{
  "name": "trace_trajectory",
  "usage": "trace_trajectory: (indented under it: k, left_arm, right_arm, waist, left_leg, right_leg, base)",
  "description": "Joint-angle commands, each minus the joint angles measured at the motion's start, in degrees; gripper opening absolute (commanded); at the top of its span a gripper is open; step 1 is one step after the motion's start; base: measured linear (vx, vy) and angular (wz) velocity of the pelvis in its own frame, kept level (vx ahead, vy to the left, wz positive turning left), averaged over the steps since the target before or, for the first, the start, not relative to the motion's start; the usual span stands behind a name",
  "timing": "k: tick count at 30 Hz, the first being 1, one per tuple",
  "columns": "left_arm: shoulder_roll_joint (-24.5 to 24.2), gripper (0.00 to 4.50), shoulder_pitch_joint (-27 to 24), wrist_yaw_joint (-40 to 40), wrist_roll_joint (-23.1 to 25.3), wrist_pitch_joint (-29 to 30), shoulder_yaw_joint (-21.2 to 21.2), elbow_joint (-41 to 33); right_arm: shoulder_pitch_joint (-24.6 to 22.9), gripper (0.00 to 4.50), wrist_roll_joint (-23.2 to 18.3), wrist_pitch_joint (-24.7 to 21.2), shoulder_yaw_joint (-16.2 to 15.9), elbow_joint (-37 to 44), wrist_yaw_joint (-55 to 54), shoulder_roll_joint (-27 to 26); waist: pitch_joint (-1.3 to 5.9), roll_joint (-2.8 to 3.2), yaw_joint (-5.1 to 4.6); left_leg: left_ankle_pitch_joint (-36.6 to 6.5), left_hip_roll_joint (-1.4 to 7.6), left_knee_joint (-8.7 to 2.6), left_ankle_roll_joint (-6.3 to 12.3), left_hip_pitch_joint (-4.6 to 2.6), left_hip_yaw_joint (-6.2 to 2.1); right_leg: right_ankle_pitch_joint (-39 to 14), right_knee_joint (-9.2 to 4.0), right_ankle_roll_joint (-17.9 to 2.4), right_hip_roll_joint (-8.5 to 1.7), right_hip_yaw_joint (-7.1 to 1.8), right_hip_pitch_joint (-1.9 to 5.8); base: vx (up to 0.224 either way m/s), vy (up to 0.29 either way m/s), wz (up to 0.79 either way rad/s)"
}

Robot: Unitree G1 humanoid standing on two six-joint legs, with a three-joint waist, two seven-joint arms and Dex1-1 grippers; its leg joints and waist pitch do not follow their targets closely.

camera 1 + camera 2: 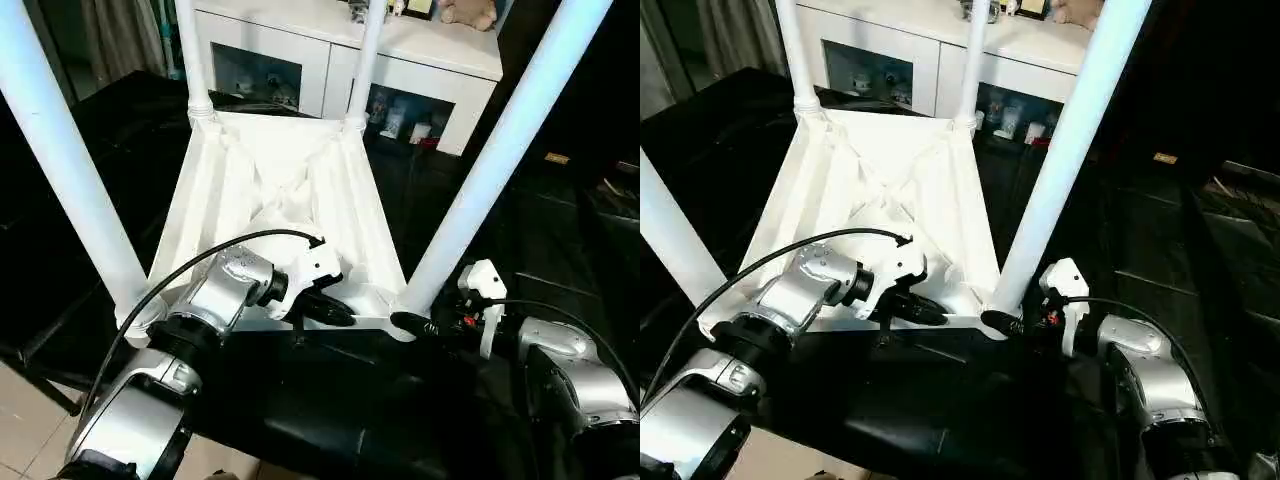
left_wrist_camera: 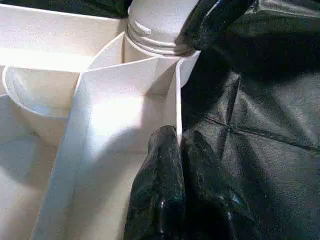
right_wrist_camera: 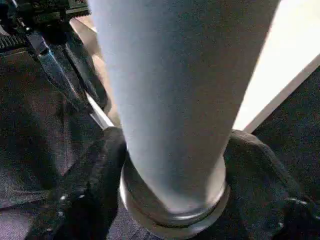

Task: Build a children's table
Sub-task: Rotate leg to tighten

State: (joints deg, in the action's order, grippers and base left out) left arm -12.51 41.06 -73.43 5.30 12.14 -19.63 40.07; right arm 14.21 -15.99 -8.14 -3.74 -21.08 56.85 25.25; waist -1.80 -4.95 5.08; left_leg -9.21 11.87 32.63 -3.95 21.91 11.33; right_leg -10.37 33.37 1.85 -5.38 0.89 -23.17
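The tabletop (image 1: 275,190) lies upside down on a bench (image 1: 330,400) covered in black, creased sheeting. It is white, smooth moulded plastic; its upturned underside carries thin upright ribs that cross diagonally. Four legs stand in round corner sockets and rise out of the picture: near-left leg (image 1: 60,160), near-right leg (image 1: 500,150), far-left leg (image 1: 190,55), far-right leg (image 1: 366,60). Each is a smooth white tapered tube.

My left gripper (image 1: 335,312) sits at the near edge of the tabletop, just left of the near-right corner. Its glossy black fingers (image 2: 165,195) are pinched together on the thin near rim wall, one pad inside, one outside. A black cable (image 1: 200,255) arcs over the silver forearm.

My right gripper (image 1: 415,322) sits at the base of the near-right leg. In the right wrist view its black fingers (image 3: 92,170) stand apart on both sides of the tube, close against the ringed collar (image 3: 175,215); contact cannot be confirmed.

The left wrist view adds the threaded collar and socket wall at that corner.

The bench has open black surface to the right and near side. A white glass-door cabinet (image 1: 420,70) stands beyond the far edge.
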Motion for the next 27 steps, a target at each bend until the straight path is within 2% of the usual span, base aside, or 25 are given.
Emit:
trace_trajectory:
  k: [1,13,16,18,19,21,23,24,27]
  left_arm:
    - [0.82,0.00,-2.29,-1.22,0.39,1.56,-2.85,1.33]
    - [0.27,0.00,-3.13,-1.26,0.56,2.41,-3.03,0.26]
    - [1.84,0.00,-2.57,3.35,0.63,2.87,-1.44,1.93]
    - [3.47,0.00,-1.68,7.80,0.47,3.45,0.27,3.85]
    - [4.50,0.00,-0.98,10.95,0.58,3.80,1.18,5.12]
    - [6.60,0.00,0.46,17.02,0.65,4.64,2.94,7.75]
    - [8.66,0.00,2.20,23.49,1.12,4.72,4.14,10.85]
    - [8.66,0.00,2.20,23.49,1.12,4.72,4.14,10.85]
    - [10.81,0.00,4.20,29.21,1.20,4.77,5.26,13.83]
  right_arm:
    - [-0.07,2.69,0.21,-0.37,-0.59,0.35,1.35,0.29]
    - [-0.56,2.51,0.43,0.03,-0.53,0.08,1.16,0.17]
    - [-0.64,2.51,0.79,0.50,1.10,-1.35,-3.90,-2.09]
    - [-0.34,2.51,-0.23,0.17,3.13,-2.82,-7.40,-4.22]
    - [0.00,2.51,-0.22,0.62,4.26,-4.06,-10.59,-5.77]
    - [0.79,2.50,1.11,1.82,5.66,-6.57,-18.05,-8.82]
    - [2.04,2.50,3.09,2.03,7.30,-9.08,-29.12,-12.98]
    - [2.04,2.50,3.09,2.03,7.30,-9.08,-29.12,-12.98]
    - [3.70,2.50,4.71,1.75,8.89,-11.87,-39.58,-17.08]
  waist:
    - [2.62,-0.26,-0.03]
    - [2.81,-0.35,0.01]
    - [2.68,-0.37,-0.03]
    - [2.38,-0.43,-0.25]
    - [2.10,-0.39,-0.46]
    - [2.12,-0.25,-0.78]
    - [2.11,-0.37,-1.16]
    - [2.11,-0.37,-1.16]
    - [2.14,-0.30,-1.87]
  left_leg:
    - [-15.51,1.42,-3.79,2.97,-1.19,-0.33]
    - [-13.27,1.32,-3.51,3.72,-1.14,-0.29]
    - [-13.89,1.30,-3.58,3.54,-1.17,-0.25]
    - [-17.21,1.26,-3.90,2.36,-1.23,-0.37]
    - [-21.80,1.27,-4.18,0.62,-1.54,-0.59]
    - [-24.30,1.14,-4.30,-0.91,-1.63,-0.99]
    - [-25.35,0.97,-4.39,-1.60,-1.60,-1.25]
    - [-25.35,0.97,-4.39,-1.60,-1.60,-1.25]
    - [-27.20,0.84,-4.34,-1.67,-1.83,-1.37]
  right_leg:
    - [-9.13,-3.26,-12.74,-1.94,-0.73,1.94]
    - [-6.75,-2.91,-13.26,-1.88,-0.69,2.19]
    - [-7.72,-3.05,-13.12,-1.86,-0.68,2.02]
    - [-13.38,-3.63,-12.12,-1.96,-0.63,1.80]
    - [-21.29,-4.42,-10.21,-2.17,-0.61,1.37]
    - [-26.23,-4.82,-8.32,-2.29,-0.52,1.12]
    - [-29.26,-5.28,-6.70,-2.32,-0.41,0.93]
    - [-29.26,-5.28,-6.70,-2.32,-0.41,0.93]
    - [-30.42,-5.68,-5.85,-2.12,-0.28,0.48]
  base:
    - [0.000,0.000,0.00]
    - [0.000,0.000,0.00]
    - [0.000,0.000,0.00]
    - [0.000,0.000,0.00]
    - [0.000,0.000,0.00]
    - [0.000,0.000,0.00]
    - [0.000,0.000,0.00]
    - [0.000,0.000,0.00]
    - [0.000,0.000,0.00]
